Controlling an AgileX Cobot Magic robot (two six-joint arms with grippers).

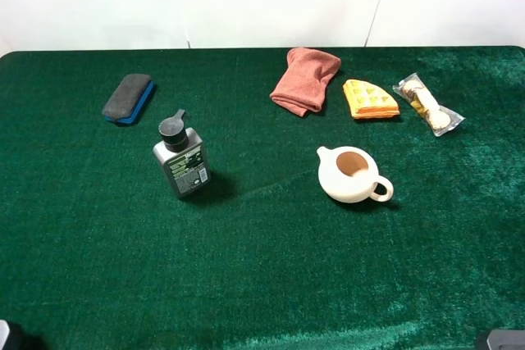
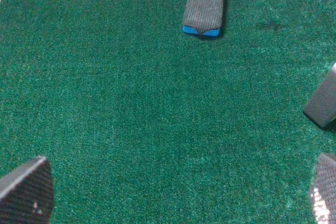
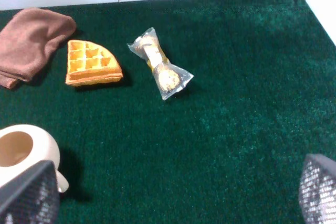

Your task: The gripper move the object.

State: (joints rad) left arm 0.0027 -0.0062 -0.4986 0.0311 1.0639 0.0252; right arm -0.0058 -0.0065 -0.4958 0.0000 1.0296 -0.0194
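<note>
The clear snack packet [image 1: 427, 104] lies flat on the green cloth at the far right, right of the orange waffle wedge [image 1: 369, 100]. It also shows in the right wrist view [image 3: 159, 69], well ahead of my right gripper [image 3: 173, 192], whose fingertips [image 3: 29, 192] stand wide apart and empty. My left gripper [image 2: 178, 192] is open and empty over bare cloth, with its fingertips [image 2: 26, 190] spread. In the exterior view only slivers of the arms show at the bottom corners.
A white teapot [image 1: 353, 175] stands right of centre, also in the right wrist view [image 3: 23, 153]. A folded brown cloth [image 1: 305, 79] lies behind it. A dark bottle [image 1: 181, 157] stands left of centre. A grey-and-blue eraser [image 1: 128, 98] lies at the far left.
</note>
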